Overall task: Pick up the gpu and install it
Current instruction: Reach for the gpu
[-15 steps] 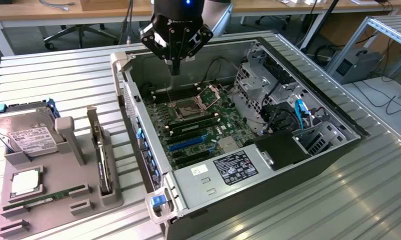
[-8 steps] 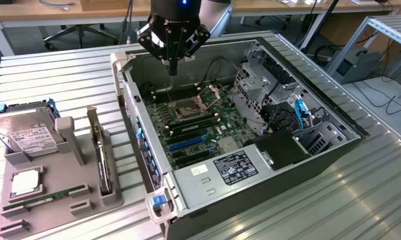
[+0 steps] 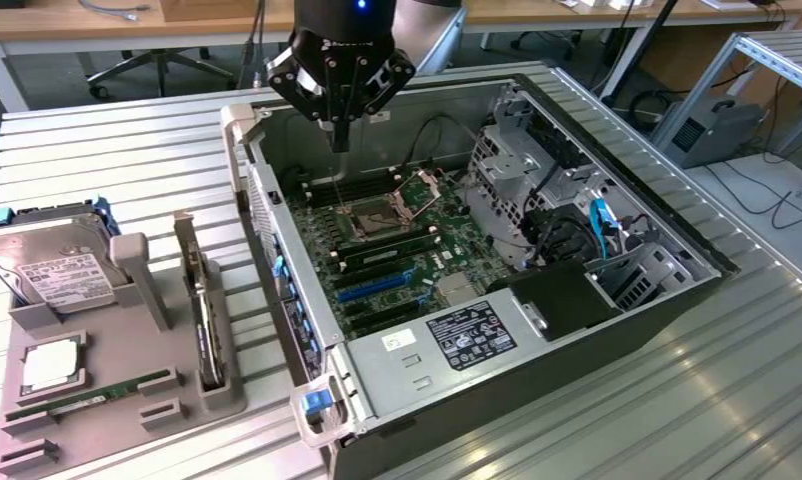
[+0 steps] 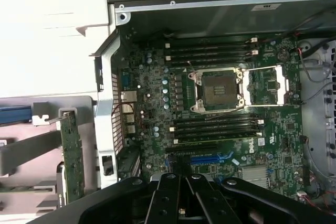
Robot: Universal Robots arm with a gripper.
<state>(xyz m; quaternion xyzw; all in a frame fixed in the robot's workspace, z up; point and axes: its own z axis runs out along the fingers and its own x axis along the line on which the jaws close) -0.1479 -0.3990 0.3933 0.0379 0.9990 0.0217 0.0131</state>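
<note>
While closed above the case (image 3: 428, 420), hand (image 3: 338, 138) well apart from the gpu (image 3: 205, 322).

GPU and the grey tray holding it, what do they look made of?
The gpu: green circuit board, likely fibreglass laminate, with a shiny bare-metal end bracket. The grey tray: matte, uniform surface, probably plastic, possibly printed.

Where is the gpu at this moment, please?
On the exterior view's left, the gpu stands edge-on in the grey holder, between the hard drive and the case.

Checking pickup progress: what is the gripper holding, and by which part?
Nothing: the gripper is shut, empty, above the case; the gpu stands in its holder.
</note>
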